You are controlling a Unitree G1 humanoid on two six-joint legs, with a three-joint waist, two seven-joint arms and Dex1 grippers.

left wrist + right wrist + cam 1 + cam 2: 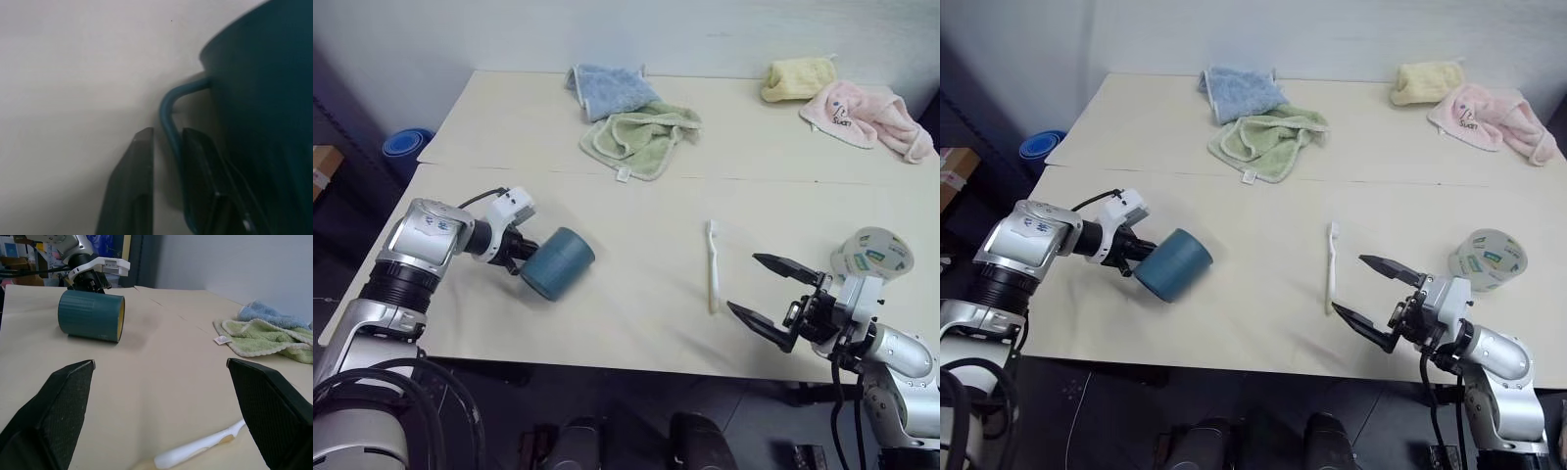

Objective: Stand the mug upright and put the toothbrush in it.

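Nearest, at the table's front edge on the right, the right gripper hovers with its two black fingers spread wide and nothing between them, pointing across the table toward the left; just beyond its fingertips lies the toothbrush, flat on the tabletop, its bristle head toward the far side and its handle toward the front edge; just past that arm's wrist sits a roll of tape. On the left, about as far in as the toothbrush and well apart from it, the mug lies on its side, its base toward the front edge, its yellowish mouth facing the far side; the left gripper has its fingers pinched on the mug's small handle, one finger outside the loop and one between the loop and the mug's wall. Farther back lies a green towel; behind it a blue towel; at the far right a pink towel and beside it a yellow towel.
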